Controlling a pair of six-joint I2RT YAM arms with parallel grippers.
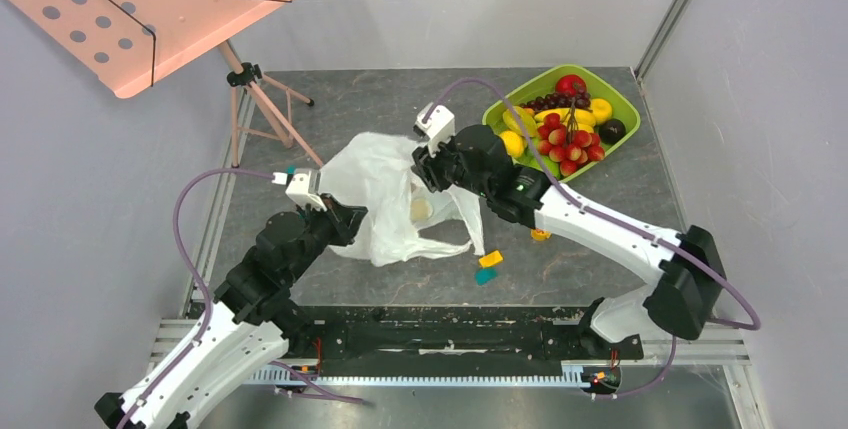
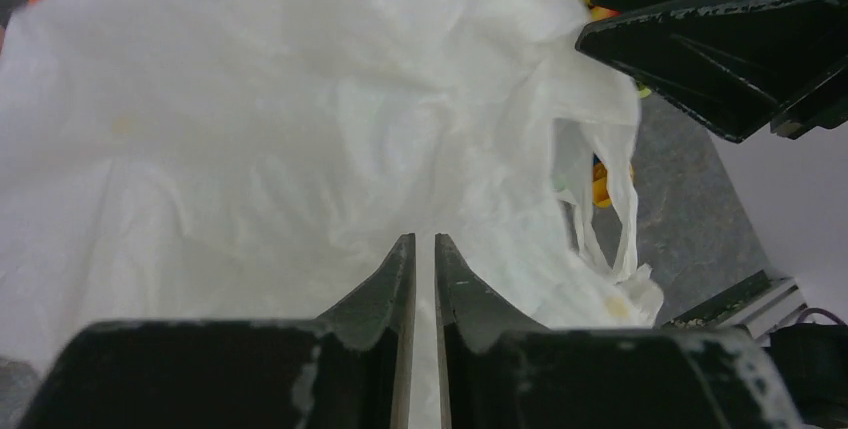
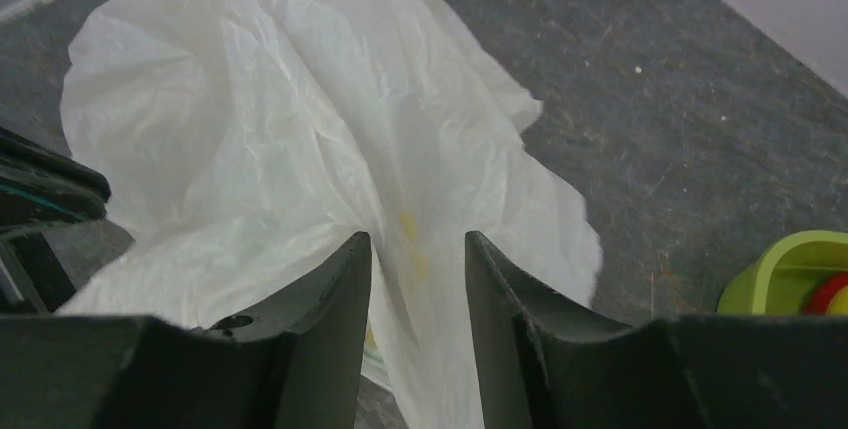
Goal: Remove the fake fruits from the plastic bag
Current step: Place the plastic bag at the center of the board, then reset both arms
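The plastic bag (image 1: 385, 194) lies crumpled in the middle of the table, translucent white, and fills the left wrist view (image 2: 300, 129) and the right wrist view (image 3: 290, 129). My left gripper (image 1: 347, 217) is shut on the bag's left edge, and thin film shows between its nearly closed jaws (image 2: 425, 249). My right gripper (image 1: 432, 161) is partly open around a raised fold at the bag's far right (image 3: 418, 244). A pale round fruit (image 1: 420, 209) shows faintly through the bag. The red-and-yellow bunch (image 1: 570, 144) and a red round fruit (image 1: 570, 84) lie in the green tray (image 1: 628, 107).
The tray at the back right also holds yellow bananas (image 1: 560, 116), dark grapes (image 1: 548, 102) and a dark round piece (image 1: 612, 130). Small coloured blocks (image 1: 489, 260) lie beside the bag's near right. A pink music stand (image 1: 150, 9) on tripod legs (image 1: 268, 104) stands at the back left. Walls close both sides.
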